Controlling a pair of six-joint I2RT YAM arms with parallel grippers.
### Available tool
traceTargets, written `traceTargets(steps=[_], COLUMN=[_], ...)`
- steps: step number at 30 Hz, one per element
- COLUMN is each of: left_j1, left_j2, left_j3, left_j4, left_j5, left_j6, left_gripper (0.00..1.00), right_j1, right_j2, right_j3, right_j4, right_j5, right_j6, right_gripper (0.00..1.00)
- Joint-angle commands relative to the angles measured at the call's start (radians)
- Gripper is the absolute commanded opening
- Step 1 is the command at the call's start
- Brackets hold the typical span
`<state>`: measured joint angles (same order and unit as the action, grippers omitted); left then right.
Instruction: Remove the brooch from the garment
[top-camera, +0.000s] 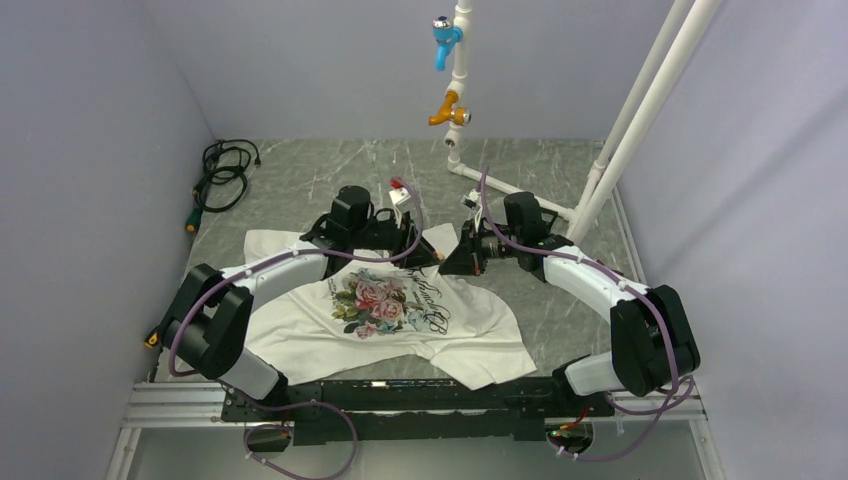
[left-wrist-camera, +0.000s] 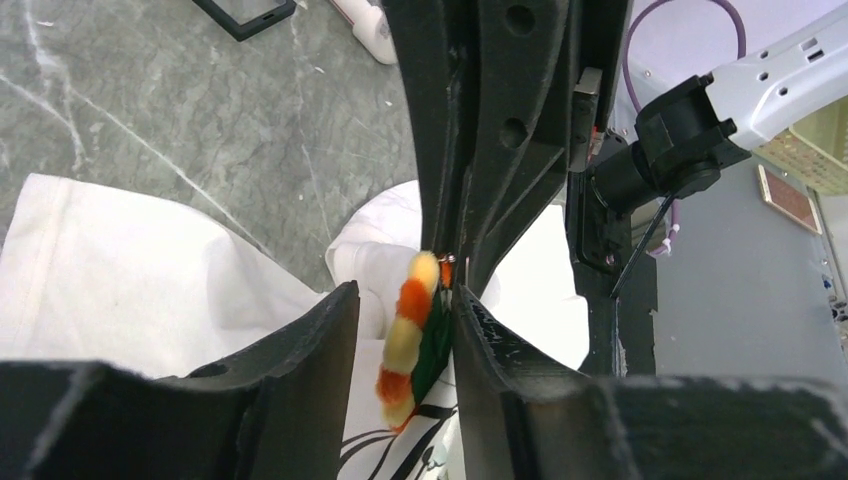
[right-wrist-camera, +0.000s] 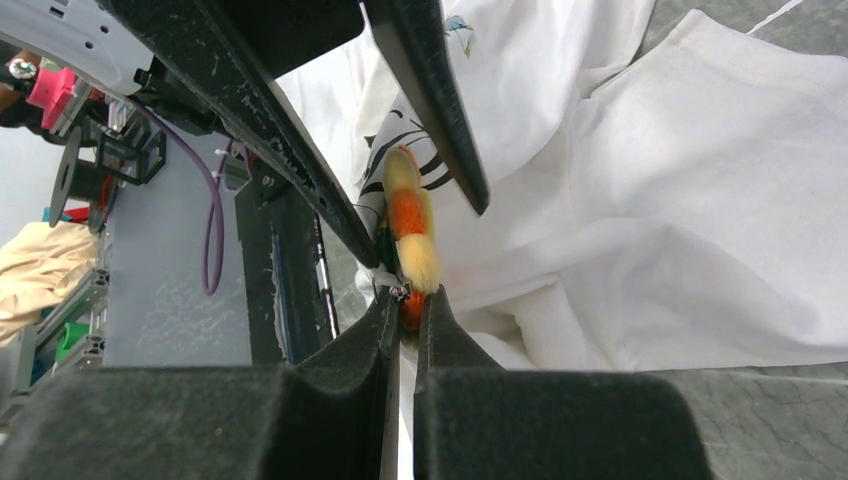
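The brooch (left-wrist-camera: 410, 340), a fuzzy orange-and-yellow flower with a dark green backing, stands edge-on over the white garment (left-wrist-camera: 150, 280). My right gripper (right-wrist-camera: 408, 298) is shut on the brooch's (right-wrist-camera: 410, 225) lower rim. My left gripper (left-wrist-camera: 405, 295) is open around the brooch: the backing rests against one finger, and a gap shows on the fuzzy side. In the top view both grippers, left (top-camera: 432, 258) and right (top-camera: 452, 260), meet above the collar of the garment (top-camera: 300, 335), whose rose print faces up. The brooch is mostly hidden there.
A white pipe stand with a blue valve (top-camera: 443, 38) and an orange valve (top-camera: 448, 112) rises at the back. Slanted white pipes (top-camera: 640, 110) run at the right. A coiled black cable (top-camera: 225, 175) lies at the back left. Grey walls close in both sides.
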<state>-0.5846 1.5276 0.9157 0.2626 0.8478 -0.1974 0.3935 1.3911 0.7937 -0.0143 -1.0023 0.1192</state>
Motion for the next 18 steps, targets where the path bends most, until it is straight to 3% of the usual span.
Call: traceTargets(steps=[1, 13, 18], left_j1=[0.023, 0.005, -0.001], left_j2=[-0.043, -0.052, -0.025], left_j3=[-0.034, -0.032, -0.002], left_j4=[0.122, 0.101, 0.044], left_j5=[0.035, 0.067, 0.074], left_j6=[-0.048, 0.013, 0.048], left_gripper=[0.46, 0.61, 0.51], right_j1=[0.001, 0.001, 0.001], right_j2=[-0.040, -0.038, -0.058], right_j3=[0.003, 0.003, -0.008], right_j4=[0.032, 0.039, 0.052], right_j5=[-0.027, -0.031, -0.056], right_j6=[-0.020, -0.019, -0.056], right_gripper=[0.00, 0.00, 0.00])
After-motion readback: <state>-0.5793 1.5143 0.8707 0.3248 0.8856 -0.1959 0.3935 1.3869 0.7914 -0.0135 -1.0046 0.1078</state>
